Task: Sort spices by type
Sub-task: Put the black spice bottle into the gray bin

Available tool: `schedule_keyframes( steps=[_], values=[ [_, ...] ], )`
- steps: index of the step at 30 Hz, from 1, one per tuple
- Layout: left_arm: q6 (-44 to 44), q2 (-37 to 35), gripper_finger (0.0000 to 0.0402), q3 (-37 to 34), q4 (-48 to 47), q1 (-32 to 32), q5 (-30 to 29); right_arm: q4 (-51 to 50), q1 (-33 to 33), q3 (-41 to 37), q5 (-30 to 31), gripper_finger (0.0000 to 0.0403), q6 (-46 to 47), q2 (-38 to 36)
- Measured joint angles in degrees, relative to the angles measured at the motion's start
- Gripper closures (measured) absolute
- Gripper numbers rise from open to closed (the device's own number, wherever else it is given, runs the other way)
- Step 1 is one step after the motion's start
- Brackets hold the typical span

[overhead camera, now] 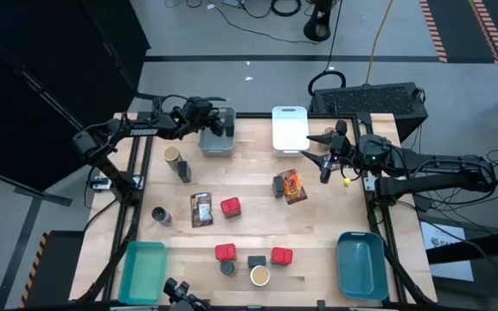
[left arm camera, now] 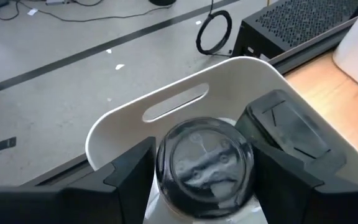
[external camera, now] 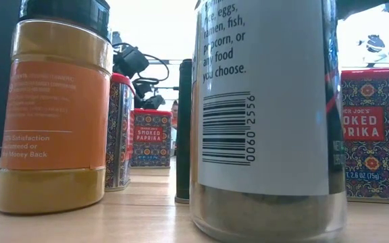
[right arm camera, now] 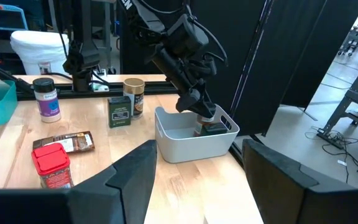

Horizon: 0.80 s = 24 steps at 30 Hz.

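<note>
My left gripper (overhead camera: 218, 126) (left arm camera: 204, 171) hangs over the grey bin (overhead camera: 217, 143) at the table's far left, opening around a dark-lidded spice jar (left arm camera: 205, 163) (right arm camera: 209, 126) that sits low inside it. My right gripper (overhead camera: 326, 164) (right arm camera: 194, 168) is open and holds nothing, by the white bin (overhead camera: 290, 128) at the far right. Loose spices stand on the wood: red tins (overhead camera: 230, 206) (overhead camera: 225, 252) (overhead camera: 281, 256), printed packets (overhead camera: 201, 209) (overhead camera: 295, 186), tan-topped jars (overhead camera: 173, 155) (overhead camera: 260, 276), dark tins (overhead camera: 184, 170) (overhead camera: 279, 186). My left gripper has the jar's dark lid end (left arm camera: 166, 163) between its two fingers (left arm camera: 132, 171), one on each side. The fingers come from above, slanting down into the grey bin. The jar is inside the bin; the bin's wall (right arm camera: 185, 146) hides its base.
A teal bin (overhead camera: 143, 270) stands at the near left corner and a blue bin (overhead camera: 361, 263) at the near right. In the low view an orange-labelled jar (external camera: 56, 108) and a barcode jar (external camera: 265, 115) stand close in front. Bare wood lies between the spice groups.
</note>
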Motion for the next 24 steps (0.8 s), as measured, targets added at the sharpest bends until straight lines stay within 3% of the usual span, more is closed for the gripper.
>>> schedule_keyframes(
  steps=[10,24],
  values=[
    [0.0,-0.3,0.0158,0.0,-0.1,0.0,-0.3,0.0,0.0,0.0,0.0,0.0181,0.0,0.0],
    [0.1,-8.1,0.0157,0.0,-1.3,-0.6,-0.2,0.0,0.0,0.0,0.0,0.0181,0.0,0.0]
  ],
)
